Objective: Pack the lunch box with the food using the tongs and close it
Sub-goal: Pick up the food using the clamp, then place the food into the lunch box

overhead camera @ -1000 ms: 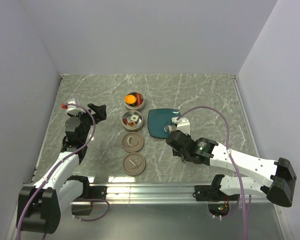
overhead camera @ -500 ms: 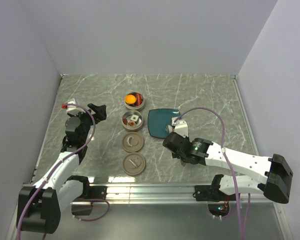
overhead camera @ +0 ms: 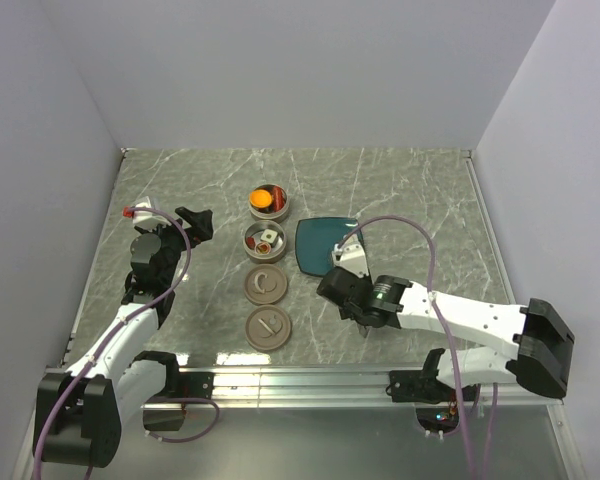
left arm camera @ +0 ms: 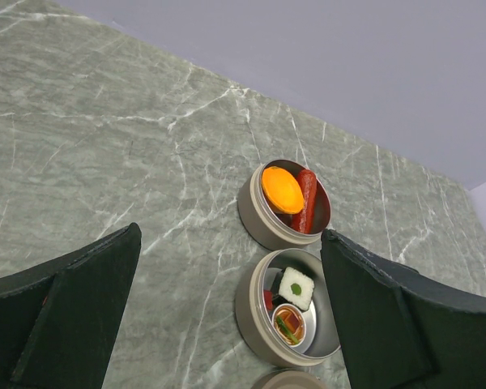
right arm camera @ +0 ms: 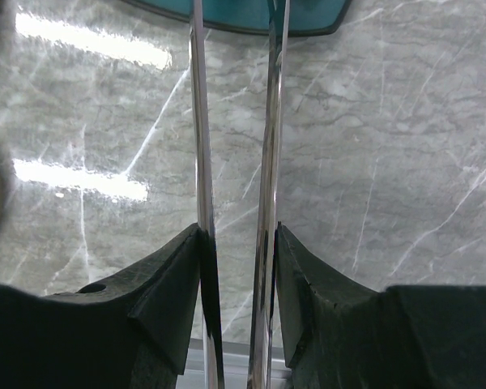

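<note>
Right gripper (right arm camera: 239,237) shifted left, low, clamping tongs (right arm camera: 199,121); left gripper (left arm camera: 231,235) spread, empty.

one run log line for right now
left hand open | right hand shut on tongs | food in two tins | lids off

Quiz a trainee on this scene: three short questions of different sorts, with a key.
1. True or false: the right gripper is shut on the tongs.
2. Where is the orange ball?
A. In the far tin, beside the sausage
B. In the near tin, on the white cube
C. On the teal plate
3. In the top view, how many round lids lie on the table, off the tins?

Key: 1 true; 2 A; 3 two.
</note>
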